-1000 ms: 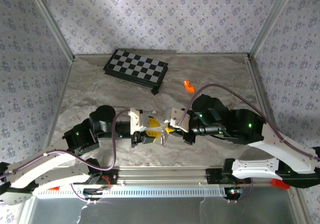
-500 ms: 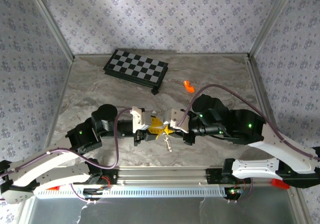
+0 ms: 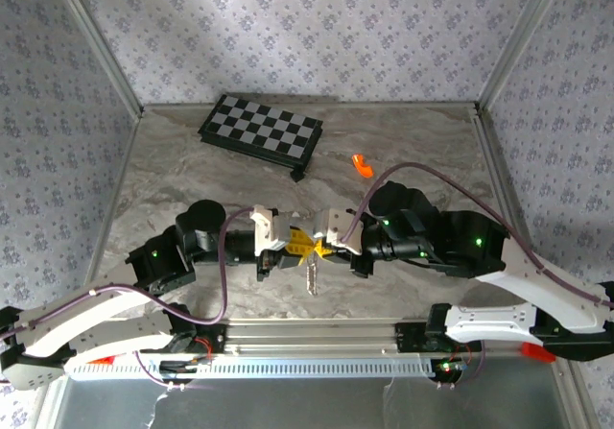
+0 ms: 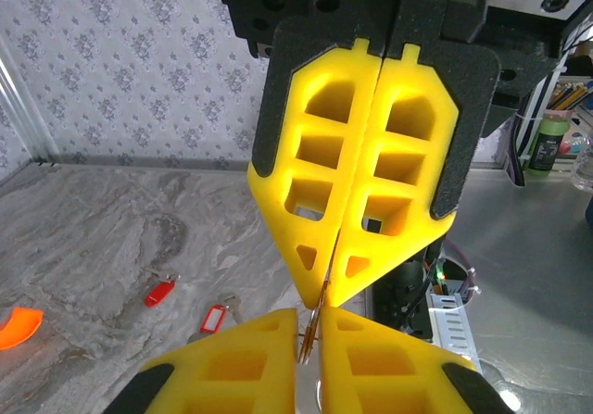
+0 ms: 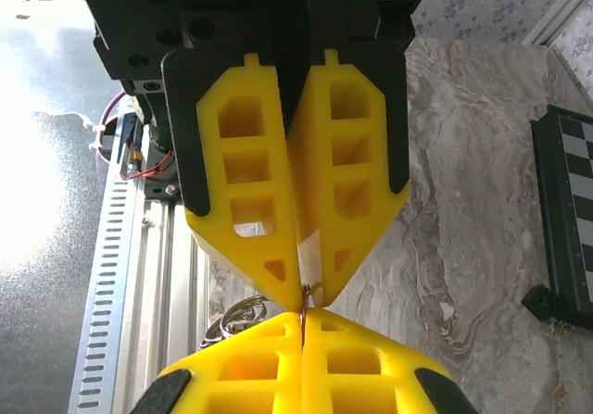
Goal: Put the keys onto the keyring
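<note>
Keys (image 4: 159, 293) lie on the marbled table (image 3: 173, 175), seen in the left wrist view at about eight o'clock. They are two small red plastic tags. The left one is plain red, and the one just to its right has a pale centre. They sit near each other but apart. The keyring (image 3: 311, 277) is up off the surface where the two grippers meet, and in the top view a short silvery strand hangs from that spot toward six o'clock. The wrist views show only a thin metal edge between the yellow pads, with a few silver loops dangling beside it. Bare table opens at ten o'clock of the grippers. A chequered board (image 3: 261, 131) lies at eleven o'clock near the patterned back wall (image 3: 307, 35), and an orange piece (image 3: 362, 165) sits at one o'clock, well apart from the fingers. Side walls close in the table at left and right, and a metal rail (image 3: 326, 333) runs along the near edge at six o'clock. Both arms are raised with their forearms level. The left gripper (image 3: 299, 247) points toward three o'clock with its fingers drawn in on the metal edge. The right gripper (image 3: 321, 249) points toward nine o'clock, nose to nose with it, and its fingers are pressed together on the same edge.
</note>
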You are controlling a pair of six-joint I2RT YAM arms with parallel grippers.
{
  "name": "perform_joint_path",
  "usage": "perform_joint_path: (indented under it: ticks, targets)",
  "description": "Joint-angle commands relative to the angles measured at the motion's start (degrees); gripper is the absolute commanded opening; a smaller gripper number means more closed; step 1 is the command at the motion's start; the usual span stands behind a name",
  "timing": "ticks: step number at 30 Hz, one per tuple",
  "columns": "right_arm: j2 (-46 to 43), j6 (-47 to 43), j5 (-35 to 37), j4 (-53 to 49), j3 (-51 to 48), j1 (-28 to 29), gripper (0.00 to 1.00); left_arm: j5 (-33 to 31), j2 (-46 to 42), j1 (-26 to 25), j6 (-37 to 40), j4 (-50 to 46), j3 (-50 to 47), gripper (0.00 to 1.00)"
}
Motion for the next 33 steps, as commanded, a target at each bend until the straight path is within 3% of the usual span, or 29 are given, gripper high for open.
perform_joint_path:
  ticks: [1,10,21,24,26,29,33]
  targets:
    - [-1.3,-0.7,-2.0,2.6,-0.2,0.6,0.00,-0.3,0.5,-0.1,-0.2,1.3,-0.3,0.12]
    - [-1.9,-1.1,-2.0,4.1,-1.6,1.4,0.00,0.3,0.4,-0.1,-1.0,2.9,-0.8,0.00]
    - [-3.0,-0.1,-0.9,5.9,-3.1,1.8,0.00,-1.5,-1.9,-0.1,-2.0,7.0,-3.0,0.00]
    - [-3.7,1.7,0.1,7.2,-4.0,1.8,0.27,-1.6,-2.4,-0.1,-1.9,7.6,-3.5,0.00]
    - [-4.9,3.6,0.2,8.0,-4.9,1.8,0.40,-1.1,-2.6,-0.1,-1.8,8.0,-3.6,0.00]
    - [-7.4,5.3,-0.9,9.8,-7.3,1.5,0.47,-0.5,-3.1,-0.1,-1.9,8.7,-3.9,0.00]
    - [-10.1,7.9,-2.5,12.3,-9.8,0.5,0.44,1.2,-3.6,-0.1,-2.2,9.7,-4.1,0.00]
